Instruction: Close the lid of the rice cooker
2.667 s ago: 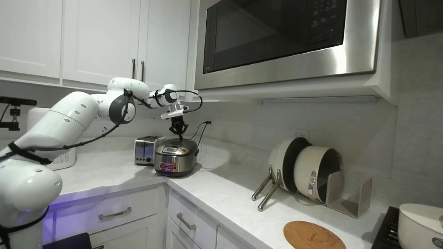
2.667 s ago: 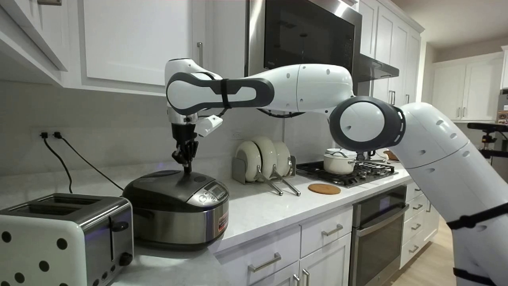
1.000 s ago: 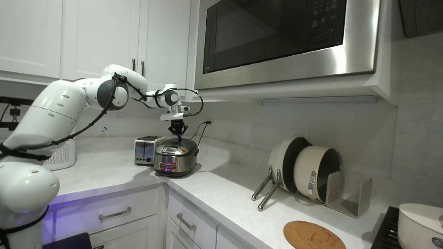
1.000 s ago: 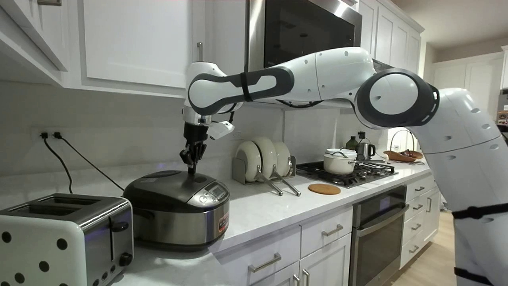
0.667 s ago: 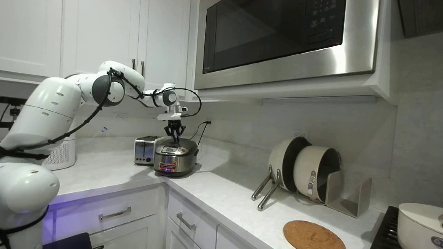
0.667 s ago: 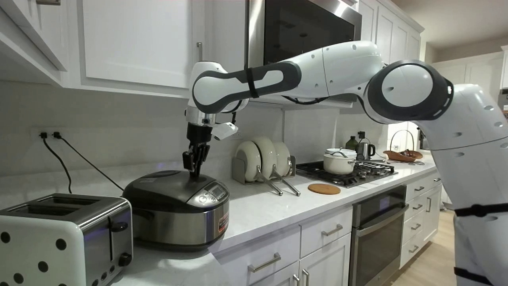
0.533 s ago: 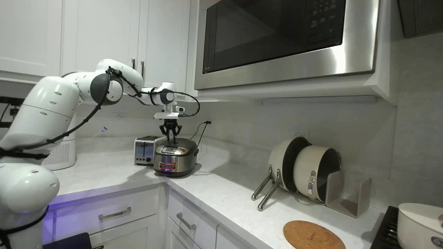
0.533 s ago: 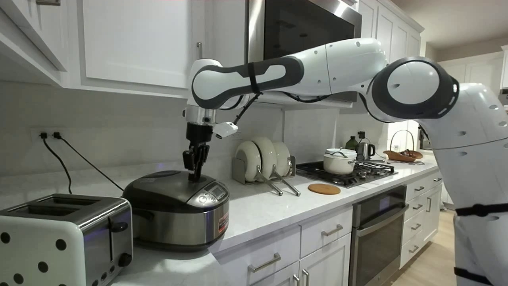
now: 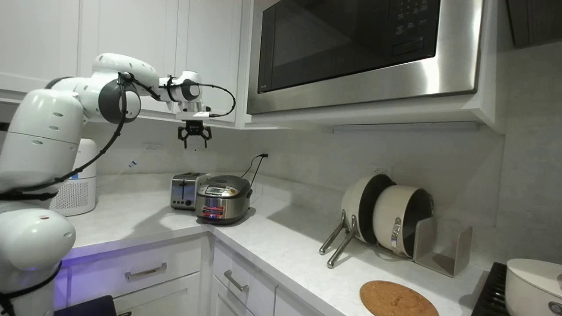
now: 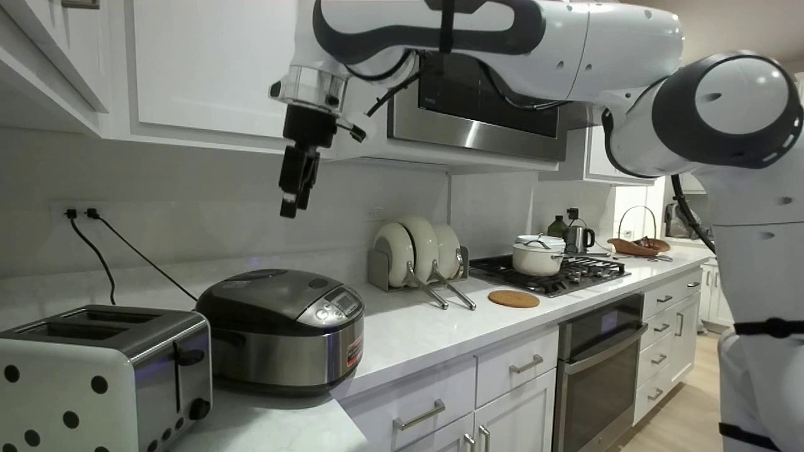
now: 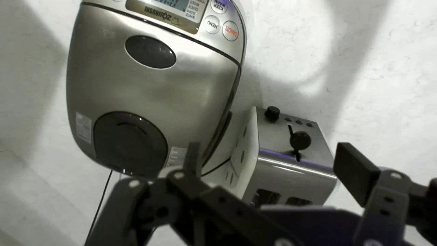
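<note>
Both exterior views are softly lit. In an exterior view, white glare streaks the microwave (image 9: 351,48), higher than the cooker (image 9: 224,199); soft shadows lie on the counter (image 9: 281,241) either side of it, and violet light tints a drawer (image 9: 131,263) below. The wrist view shows the gripper (image 11: 275,165) dark and blurred.
</note>
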Controlling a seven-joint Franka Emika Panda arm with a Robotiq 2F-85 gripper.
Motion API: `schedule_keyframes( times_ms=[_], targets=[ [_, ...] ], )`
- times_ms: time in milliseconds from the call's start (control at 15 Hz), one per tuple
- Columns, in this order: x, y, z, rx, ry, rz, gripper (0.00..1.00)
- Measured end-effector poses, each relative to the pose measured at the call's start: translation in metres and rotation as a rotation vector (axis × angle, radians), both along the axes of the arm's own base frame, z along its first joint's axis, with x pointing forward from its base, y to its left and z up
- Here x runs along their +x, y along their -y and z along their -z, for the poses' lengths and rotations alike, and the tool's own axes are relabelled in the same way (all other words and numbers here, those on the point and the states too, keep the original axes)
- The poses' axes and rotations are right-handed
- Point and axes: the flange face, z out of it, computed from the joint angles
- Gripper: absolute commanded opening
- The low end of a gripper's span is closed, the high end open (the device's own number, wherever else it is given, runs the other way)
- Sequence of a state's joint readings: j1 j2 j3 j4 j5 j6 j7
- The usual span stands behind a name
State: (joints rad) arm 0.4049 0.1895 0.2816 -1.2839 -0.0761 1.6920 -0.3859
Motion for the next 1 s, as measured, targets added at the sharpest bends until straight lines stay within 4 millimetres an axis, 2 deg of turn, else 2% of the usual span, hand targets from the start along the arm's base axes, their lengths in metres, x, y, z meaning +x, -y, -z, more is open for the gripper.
schedule_keyframes(
  times_ms=[200,400,733,867,1000],
  targets=[
    [-0.021,0.013,-0.043,0.005,0.037,-0.017,1.0],
    [-0.027,0.038,-0.07,0.011,0.069,0.02,1.0],
    [-0.021,0.096,-0.1,0.015,0.107,0.126,1.0],
    [-0.022,0.108,-0.107,0.017,0.112,0.146,1.0],
    [-0.023,0.11,-0.108,0.017,0.114,0.149,1.0]
  ],
)
